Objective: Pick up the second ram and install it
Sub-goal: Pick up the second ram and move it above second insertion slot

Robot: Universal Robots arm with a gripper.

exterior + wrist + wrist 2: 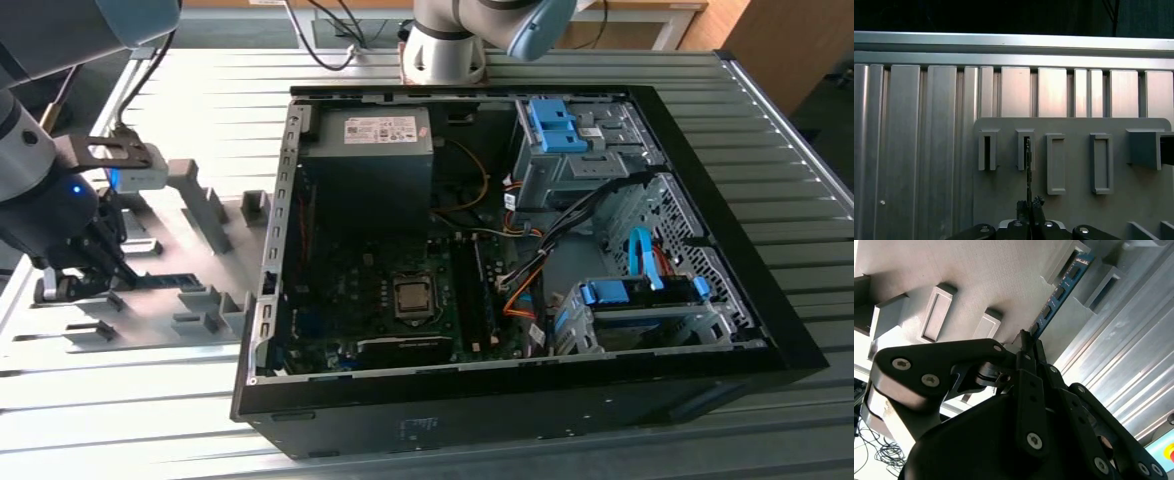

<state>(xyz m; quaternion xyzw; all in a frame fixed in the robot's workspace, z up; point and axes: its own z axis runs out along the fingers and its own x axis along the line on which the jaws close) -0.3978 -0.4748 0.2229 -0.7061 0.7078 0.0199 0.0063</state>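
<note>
In the second wrist view, caught the gripper (1028, 342) clamped tight around one end of the second ram (1054, 302), standing on edge. In the first wrist view, spotted its other end held above a grey holder block (1020, 150) on the grey plate (1004, 200). Exterior view: found that plate lying on the ribbed metal table (120, 430), beside the open PC case (534, 410), toward the exterior view's left.

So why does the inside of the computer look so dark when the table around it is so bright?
In the exterior view light glares off the ribbed metal table, while the walls of the computer case shade its inside; in the second wrist view the black claw, shut on the blue memory stick, looks dark against that shiny table.
</note>
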